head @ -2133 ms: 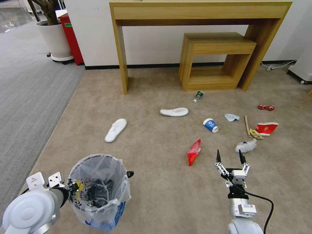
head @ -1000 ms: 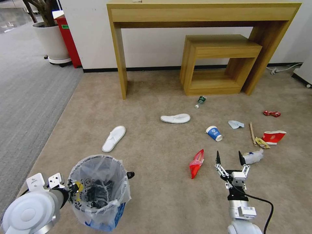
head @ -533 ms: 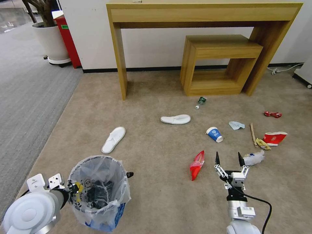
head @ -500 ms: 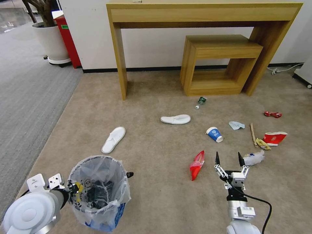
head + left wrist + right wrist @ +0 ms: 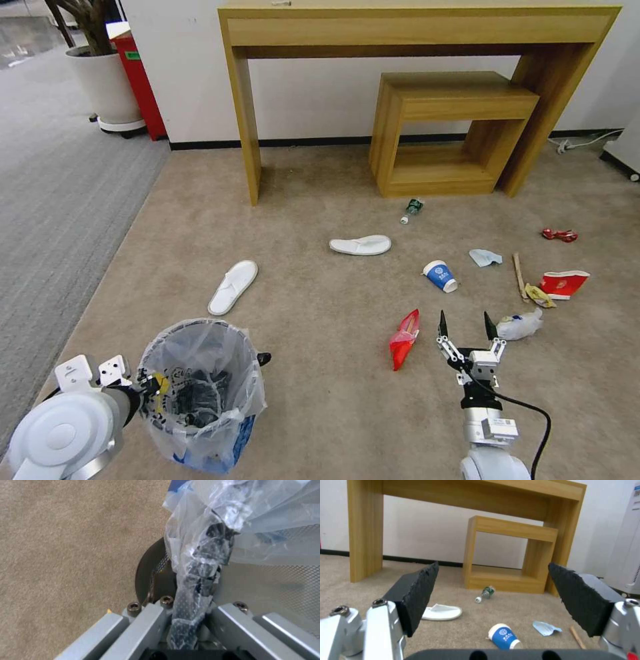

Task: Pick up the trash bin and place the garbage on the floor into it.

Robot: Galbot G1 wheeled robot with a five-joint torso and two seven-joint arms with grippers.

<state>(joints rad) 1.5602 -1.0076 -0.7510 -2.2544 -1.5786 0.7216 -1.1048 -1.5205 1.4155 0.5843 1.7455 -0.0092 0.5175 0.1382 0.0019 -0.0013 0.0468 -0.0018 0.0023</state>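
Your left hand (image 5: 143,387) is clamped on the trash bin (image 5: 200,393) rim, through soft, slippery liner; right hand (image 5: 463,327) gapes empty beyond the bin, beside the red wrapper (image 5: 403,337): light, crinkly, so pinch mid-body.

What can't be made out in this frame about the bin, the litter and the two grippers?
- Trash bin contents: head view, dark shapes blurred behind the crinkled liner.
- Left gripper: left wrist view, its jaws clamp the bin rim, tips hidden under plastic.
- Yellowish scrap beside the red paper cup: head view, too small to identify.
- Right gripper, jaws open: height above the floor unclear.
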